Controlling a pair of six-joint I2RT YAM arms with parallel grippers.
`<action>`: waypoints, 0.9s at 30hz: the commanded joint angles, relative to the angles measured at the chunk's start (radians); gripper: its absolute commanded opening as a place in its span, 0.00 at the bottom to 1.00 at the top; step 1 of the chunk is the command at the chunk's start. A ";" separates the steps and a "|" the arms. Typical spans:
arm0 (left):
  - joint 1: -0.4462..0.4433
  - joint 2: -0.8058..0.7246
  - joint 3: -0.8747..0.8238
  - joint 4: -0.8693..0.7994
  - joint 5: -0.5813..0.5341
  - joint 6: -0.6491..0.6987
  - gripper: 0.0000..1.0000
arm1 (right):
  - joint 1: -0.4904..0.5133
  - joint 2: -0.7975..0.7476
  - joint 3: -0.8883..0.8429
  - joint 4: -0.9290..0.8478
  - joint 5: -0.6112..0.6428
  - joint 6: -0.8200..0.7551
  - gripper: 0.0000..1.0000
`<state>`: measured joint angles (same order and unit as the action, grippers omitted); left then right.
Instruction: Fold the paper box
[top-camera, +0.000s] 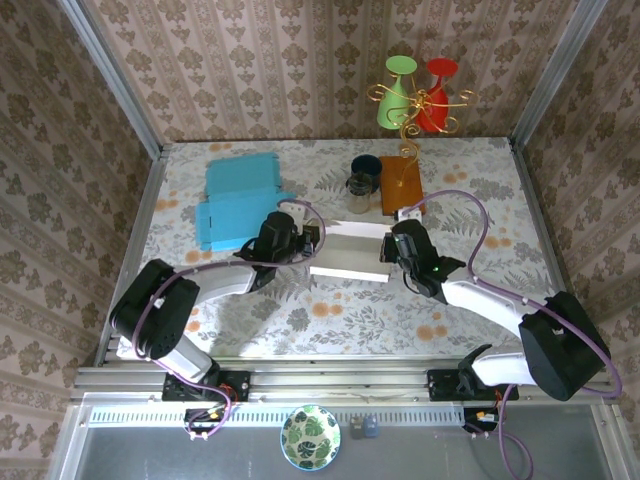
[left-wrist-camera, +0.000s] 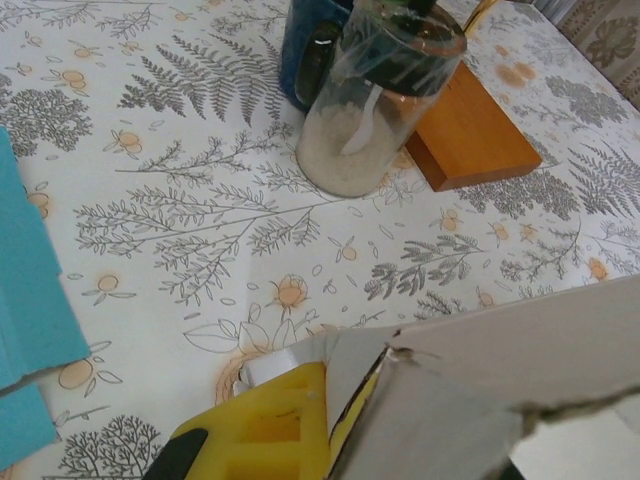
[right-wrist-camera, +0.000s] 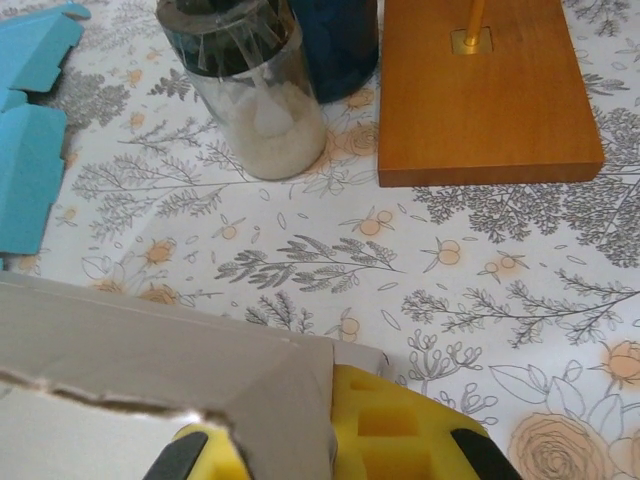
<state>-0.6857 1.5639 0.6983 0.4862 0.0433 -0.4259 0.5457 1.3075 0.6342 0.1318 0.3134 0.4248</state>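
- Box (top-camera: 350, 255) sits mid-bench, long side running left to right, between the two arms. Pale card, partly formed, with a ragged flap edge in both wrist views.
- Left jaws: closed right down on the box's left end. One yellow pad (left-wrist-camera: 270, 430) is pressed to a card flap; the other is hidden behind the card.
- Right jaws: closed right down on the box's right end, with a card wall running in between the yellow pads (right-wrist-camera: 400, 430).
- Handling, my read: light, thin card. Stiff across a panel, gives at the creases. It likely buckles or tears if twisted or pinched hard, and the smooth face could slip in the pads.
- Best hold, judged: flap edges close to a crease, one side pinning a panel while the other swings the flap over.
- Edges: jar (top-camera: 358, 190) and dark cup (top-camera: 365, 167) are just behind the box. Wood base (top-camera: 400, 183) of the wire stand is near, behind the right jaws. Blue card sheets (top-camera: 240, 200) lie behind-left of the left jaws.
- Open room: bare bench (top-camera: 330, 320) in front of the box, toward the arm bases, and more to the right. The back is crowded.
- Risk, judged: swinging the box backward could knock the jar, which looks tippy.
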 joint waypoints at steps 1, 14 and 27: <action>-0.040 -0.029 -0.051 0.055 0.067 -0.018 0.00 | 0.032 -0.017 -0.015 0.017 0.010 -0.030 0.00; -0.127 -0.056 -0.054 -0.087 -0.174 0.028 0.00 | 0.045 -0.140 0.113 -0.409 0.002 0.207 0.46; -0.290 -0.041 -0.053 -0.120 -0.454 0.022 0.00 | 0.049 -0.608 0.029 -0.649 -0.026 1.166 0.72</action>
<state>-0.9527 1.5043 0.6430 0.4252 -0.3450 -0.4118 0.5880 0.7212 0.6647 -0.4614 0.2523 1.3125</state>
